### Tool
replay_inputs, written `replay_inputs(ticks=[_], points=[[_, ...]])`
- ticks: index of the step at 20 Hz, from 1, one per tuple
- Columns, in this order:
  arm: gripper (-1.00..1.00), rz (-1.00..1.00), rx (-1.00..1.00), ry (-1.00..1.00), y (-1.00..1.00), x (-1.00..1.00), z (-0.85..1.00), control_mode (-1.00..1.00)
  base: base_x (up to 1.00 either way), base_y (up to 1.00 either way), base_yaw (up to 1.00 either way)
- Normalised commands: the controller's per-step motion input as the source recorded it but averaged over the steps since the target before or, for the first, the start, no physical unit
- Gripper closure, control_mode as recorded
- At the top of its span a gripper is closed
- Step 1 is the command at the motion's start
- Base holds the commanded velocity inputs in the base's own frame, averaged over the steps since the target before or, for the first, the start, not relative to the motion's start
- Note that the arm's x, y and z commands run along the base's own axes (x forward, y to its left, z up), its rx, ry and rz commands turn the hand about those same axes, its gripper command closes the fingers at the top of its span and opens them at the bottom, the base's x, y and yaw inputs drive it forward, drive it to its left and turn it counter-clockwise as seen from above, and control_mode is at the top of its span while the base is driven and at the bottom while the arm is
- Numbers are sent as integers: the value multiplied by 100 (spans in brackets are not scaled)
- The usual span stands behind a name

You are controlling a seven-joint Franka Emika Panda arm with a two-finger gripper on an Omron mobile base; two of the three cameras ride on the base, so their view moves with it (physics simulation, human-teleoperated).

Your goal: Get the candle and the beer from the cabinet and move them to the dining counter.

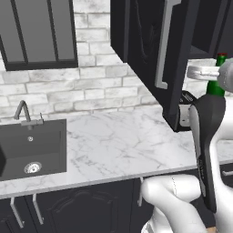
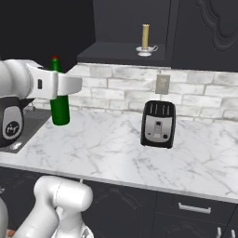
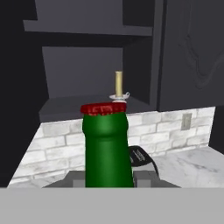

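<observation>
Nearest the hand camera, the beer (image 3: 106, 144) sits upright between the two dark finger tips (image 3: 145, 178), which press against its body on either side low in the frame; the gripper (image 3: 109, 179) is closed on the bottle with no gap visible. In the right base view the beer (image 2: 59, 97) hangs at about 9 o'clock, its base well above the marble worktop (image 2: 139, 153). Risk 1: the glass is smooth and the grip looks high on the body, so a fast swing toward the dining counter could let the bottle tip or slip. Risk 2: the open cabinet door (image 1: 159, 59) stands close to the arm at 1 o'clock in the left base view; a careless retreat could knock bottle or forearm against it. Mid-distance, the toaster (image 2: 158, 123) stands at centre right of the worktop, a possible snag on a low sweep. Farthest, the candle (image 2: 146, 39) stands on the cabinet (image 2: 125, 53) shelf at 12 o'clock, not yet fetched; it is thin, so a later reach could topple it.
</observation>
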Motion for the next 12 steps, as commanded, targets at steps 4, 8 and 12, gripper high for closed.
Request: replay_inputs(ticks=[4, 8, 12], points=[[100, 5, 0, 0, 0, -1, -5, -100, 0, 0, 0], [100, 6, 0, 0, 0, 0, -5, -100, 0, 0, 0], [100, 1, 0, 0, 0, 0, -1, -100, 0, 0, 0]])
